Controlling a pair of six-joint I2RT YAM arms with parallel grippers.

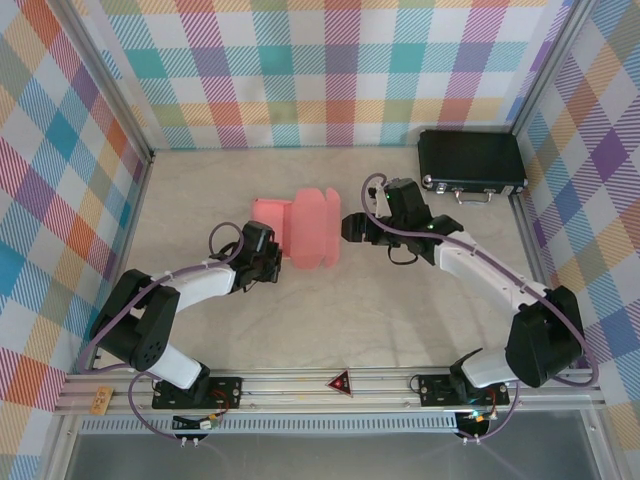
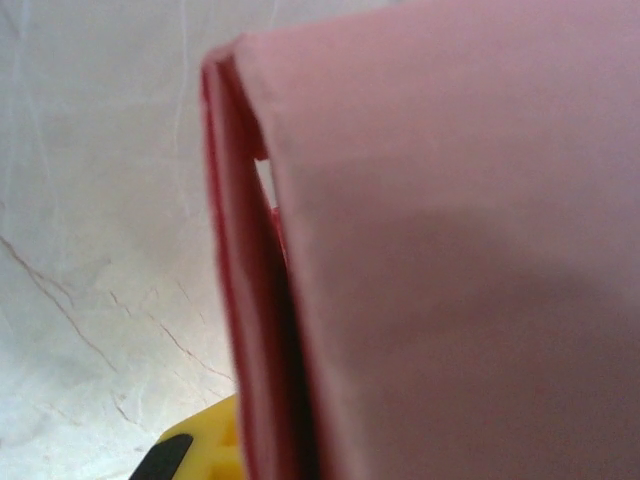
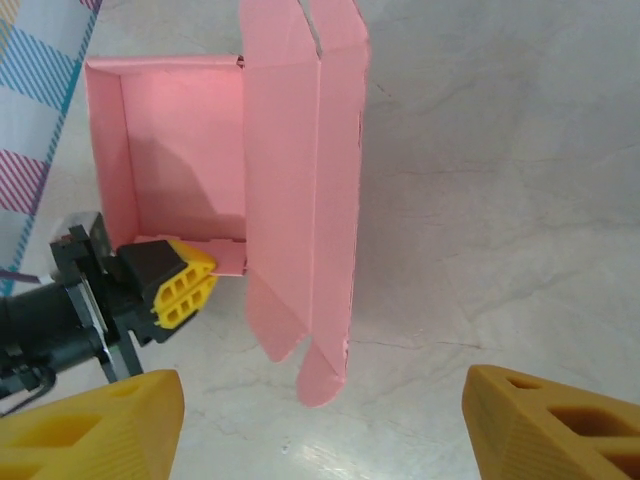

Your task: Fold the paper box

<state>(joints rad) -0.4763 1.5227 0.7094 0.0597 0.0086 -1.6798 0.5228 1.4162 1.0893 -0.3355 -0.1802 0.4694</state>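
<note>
A black case [image 1: 471, 162] lies at the table's [image 1: 400, 310] far right corner, beside plaid walls [image 1: 300, 70].

Paper box [image 3: 300, 180] of thin matt card, smooth and creased; table [image 3: 480, 200] — pale stone-look sheet, faintly veined, low sheen; right fingers [image 3: 545, 420] of moulded yellow plastic; black case [image 1: 470, 160] — hard, semi-glossy.
</note>
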